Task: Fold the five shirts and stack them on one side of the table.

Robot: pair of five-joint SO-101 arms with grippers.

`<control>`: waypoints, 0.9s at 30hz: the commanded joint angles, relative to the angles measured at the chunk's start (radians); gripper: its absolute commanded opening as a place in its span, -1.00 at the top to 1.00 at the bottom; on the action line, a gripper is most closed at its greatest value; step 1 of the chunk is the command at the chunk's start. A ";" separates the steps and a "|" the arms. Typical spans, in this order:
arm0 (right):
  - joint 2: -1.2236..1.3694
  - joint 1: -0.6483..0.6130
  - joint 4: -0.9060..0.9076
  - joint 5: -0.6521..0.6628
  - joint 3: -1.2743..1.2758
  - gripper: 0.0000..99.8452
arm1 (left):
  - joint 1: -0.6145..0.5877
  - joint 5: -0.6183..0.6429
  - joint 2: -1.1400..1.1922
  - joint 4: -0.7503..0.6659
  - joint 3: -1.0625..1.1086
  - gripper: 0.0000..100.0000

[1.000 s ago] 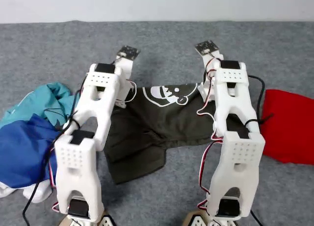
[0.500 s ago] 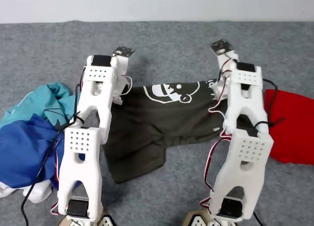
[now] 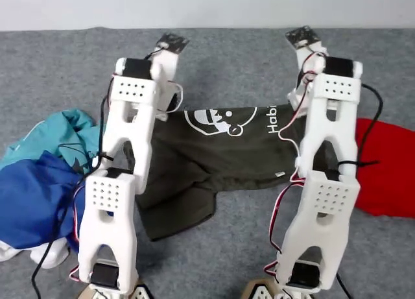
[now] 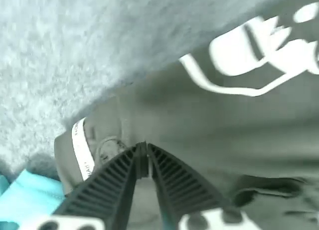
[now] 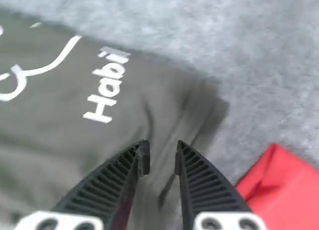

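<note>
Across the middle of the grey table (image 3: 227, 59) a dark shirt (image 3: 214, 156) with a white print is spread, its far edge lying between the two arms and its near part left rumpled. At the shirt's far left corner, beside a white label (image 4: 79, 147), the left gripper (image 4: 144, 162) is closed tight, empty, above the cloth. At the far right corner, just past the white lettering, the right gripper (image 5: 158, 160) is drawn narrow, and a ridge of the same cloth lies below its parted tips. A red shirt (image 3: 386, 166) is laid at the right edge, just beside the dark one. A blue shirt (image 3: 29, 195), a teal shirt (image 3: 58, 133) and a white shirt (image 3: 45, 253) are heaped together at the left, just beside the dark shirt.
</note>
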 commanded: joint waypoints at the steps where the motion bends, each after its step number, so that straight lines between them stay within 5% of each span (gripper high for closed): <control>1: -0.018 -0.022 0.097 -0.002 -0.061 0.80 | 0.043 -0.011 -0.129 0.028 0.031 0.98; 9: -0.045 -0.031 0.225 -0.091 -0.087 0.90 | 0.089 -0.011 -0.296 0.028 0.352 0.98; 16: -0.176 -0.065 0.223 -0.109 0.167 0.91 | 0.129 -0.014 -0.420 0.002 0.679 0.98; 27: -0.159 0.004 0.148 -0.104 0.367 0.92 | 0.127 -0.014 -0.333 -0.083 0.898 0.98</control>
